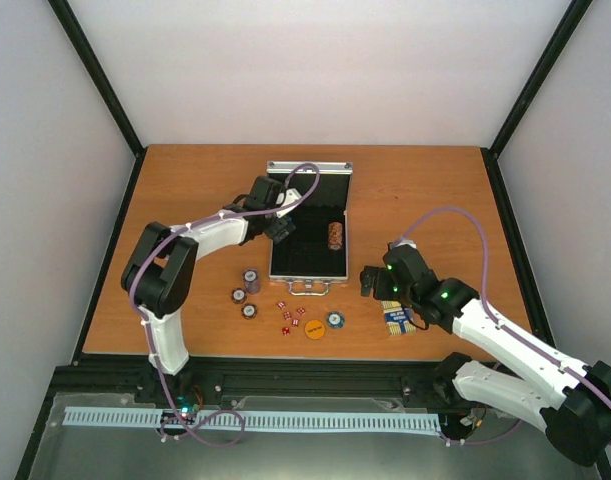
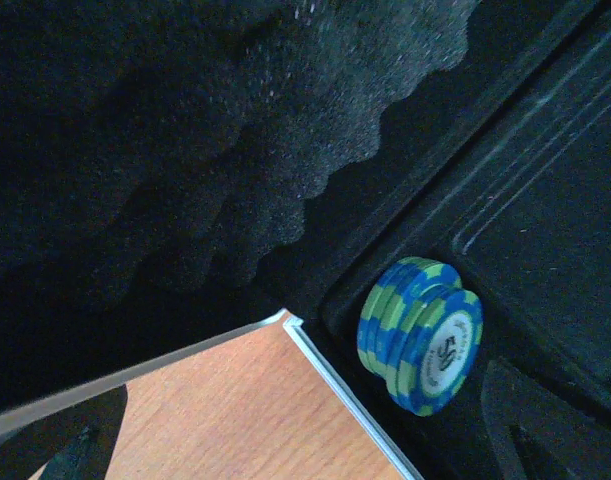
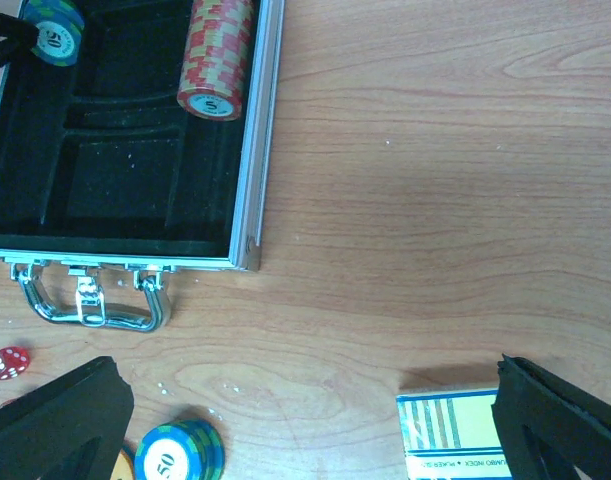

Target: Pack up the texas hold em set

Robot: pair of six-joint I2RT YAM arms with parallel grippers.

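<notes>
The silver case (image 1: 307, 277) lies open mid-table, its lid up at the back. A roll of red chips (image 1: 334, 235) lies in its right slot. A short stack of blue-green chips (image 2: 422, 335) stands on edge in the left slot. My left gripper (image 1: 281, 228) hovers open over that left side, holding nothing. On the wood in front lie chip stacks (image 1: 249, 290), red dice (image 1: 290, 313), the orange disc (image 1: 315, 327) and blue-green chips (image 3: 175, 460). My right gripper (image 3: 305, 430) is open above bare wood, with the card deck (image 3: 450, 435) by its right finger.
The case's metal handle (image 3: 90, 300) points toward the near edge. A red die (image 3: 7, 362) lies just below it. Black frame posts and white walls border the table on three sides.
</notes>
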